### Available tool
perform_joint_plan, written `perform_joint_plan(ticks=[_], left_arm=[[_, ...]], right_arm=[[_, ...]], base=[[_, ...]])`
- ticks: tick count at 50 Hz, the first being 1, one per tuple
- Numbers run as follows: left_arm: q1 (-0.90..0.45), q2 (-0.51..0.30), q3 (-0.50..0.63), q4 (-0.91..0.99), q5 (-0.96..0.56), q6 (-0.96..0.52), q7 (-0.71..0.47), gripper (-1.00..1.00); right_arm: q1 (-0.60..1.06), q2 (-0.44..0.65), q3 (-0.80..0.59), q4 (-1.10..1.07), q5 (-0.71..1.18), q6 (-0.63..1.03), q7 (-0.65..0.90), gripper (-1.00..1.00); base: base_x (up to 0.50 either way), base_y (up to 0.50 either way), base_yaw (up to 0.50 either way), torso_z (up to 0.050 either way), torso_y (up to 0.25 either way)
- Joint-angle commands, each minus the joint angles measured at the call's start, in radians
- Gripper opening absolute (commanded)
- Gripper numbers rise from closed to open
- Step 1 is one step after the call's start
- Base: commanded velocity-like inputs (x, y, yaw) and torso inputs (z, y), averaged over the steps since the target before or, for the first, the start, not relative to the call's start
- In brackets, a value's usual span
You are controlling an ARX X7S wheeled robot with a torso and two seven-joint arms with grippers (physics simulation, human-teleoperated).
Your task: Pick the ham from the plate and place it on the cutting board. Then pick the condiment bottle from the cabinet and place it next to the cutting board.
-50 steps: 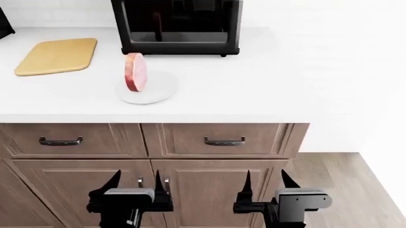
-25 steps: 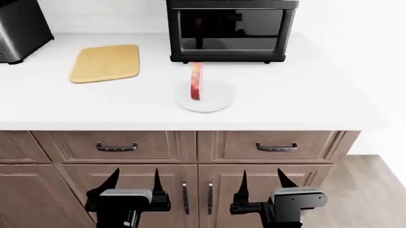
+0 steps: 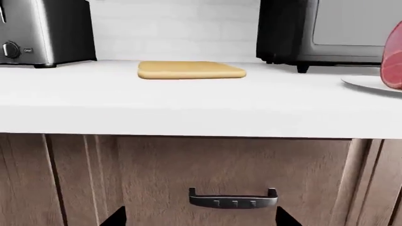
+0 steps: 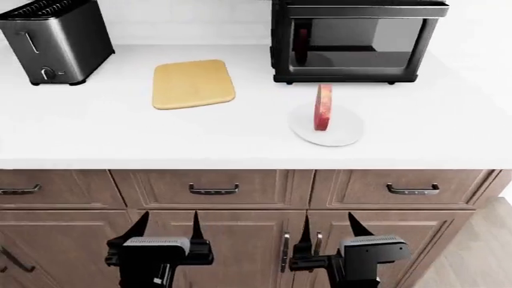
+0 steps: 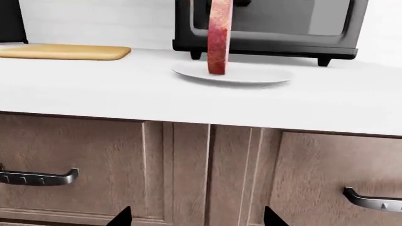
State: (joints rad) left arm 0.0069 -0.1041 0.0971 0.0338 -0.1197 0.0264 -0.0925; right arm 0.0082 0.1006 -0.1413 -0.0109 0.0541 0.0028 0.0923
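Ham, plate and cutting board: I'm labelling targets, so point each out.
ham (image 4: pixel 322 107), head view, on its upright rind edge.
plate (image 4: pixel 346 133), head view, on bare white surface.
cutting board (image 4: pixel 193 83), head view, on its centre.

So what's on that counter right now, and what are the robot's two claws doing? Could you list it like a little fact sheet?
ham: standing on edge on the plate
plate: white, in front of the microwave
cutting board: bare, between toaster and microwave
left gripper: open, empty, low by the cabinet doors
right gripper: open, empty, low by the cabinet doors
condiment bottle: not in view
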Motion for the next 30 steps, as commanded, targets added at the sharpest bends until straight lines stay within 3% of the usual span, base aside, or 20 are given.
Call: perform_joint_plan(ticks=[1,8,18,25,30], left_arm=[[-0.022,-0.027,0.005,0.077,-0.028,-0.076,-0.013,1.0],[-0.085,-0.064,0.007,0.255,-0.078,-0.282,-0.016,1.0],[-0.197,-0.114,-0.003,0.498,-0.149,-0.603,-0.059,1.0],[-0.256,-0.13,-0.006,0.612,-0.18,-0.737,-0.084,1.0],[-0.273,-0.134,-0.008,0.645,-0.195,-0.771,-0.09,1.0]], right_arm=[[0.002,0.019,-0.015,-0.071,0.016,0.066,0.011,1.0],[0.035,0.043,-0.007,-0.299,0.064,0.276,0.01,1.0],[0.169,0.066,0.004,-0.615,0.112,0.72,0.061,1.0],[0.203,0.063,0.03,-0.719,0.16,0.799,0.06,1.0],[0.199,0.062,0.039,-0.731,0.177,0.8,0.059,1.0]], base=[[0.0,0.27,0.0,0.05,0.051],[0.0,0.04,0.0,0.05,0.051],[0.0,0.0,0.0,0.043,0.036],[0.06,0.05,0.0,0.0,0.0],[0.35,0.39,0.0,0.0,0.0]])
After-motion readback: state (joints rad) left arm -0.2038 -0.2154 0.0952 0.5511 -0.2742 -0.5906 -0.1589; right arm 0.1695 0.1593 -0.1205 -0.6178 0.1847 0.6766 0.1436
